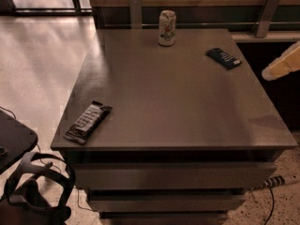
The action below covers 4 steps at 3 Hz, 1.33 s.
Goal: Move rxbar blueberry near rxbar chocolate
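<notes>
Over on the far right side of the table (178, 102) sits the rxbar blueberry (224, 58): small, flat, dark navy wrapper with pale lettering, lying angled close to the right edge. Diagonally across, at the near left corner, lies the rxbar chocolate (87, 121), longer, glossy black-brown with whitish print, one end right at the front edge. The two bars are well apart. A pale drink can (167, 28) stands upright near the back edge, left of the blue bar. The gripper (282, 63) shows at the right border, beyond the table's side and touching nothing; open or closed, I cannot tell.
</notes>
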Each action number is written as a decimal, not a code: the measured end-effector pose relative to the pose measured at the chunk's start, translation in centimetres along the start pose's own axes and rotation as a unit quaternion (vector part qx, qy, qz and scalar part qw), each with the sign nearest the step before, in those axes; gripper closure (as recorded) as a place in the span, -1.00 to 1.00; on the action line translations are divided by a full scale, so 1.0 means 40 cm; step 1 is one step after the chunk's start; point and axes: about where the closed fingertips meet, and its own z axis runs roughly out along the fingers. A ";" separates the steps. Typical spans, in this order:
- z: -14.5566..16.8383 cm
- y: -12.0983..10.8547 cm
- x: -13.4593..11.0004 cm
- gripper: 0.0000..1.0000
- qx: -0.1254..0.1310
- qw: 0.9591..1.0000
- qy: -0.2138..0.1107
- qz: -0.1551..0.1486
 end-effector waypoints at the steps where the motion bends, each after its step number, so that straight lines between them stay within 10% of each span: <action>1: 0.049 -0.057 0.044 -1.00 0.032 0.997 -0.057 0.051; 4: 0.082 -0.114 -0.014 -1.00 0.048 0.993 -0.095 0.051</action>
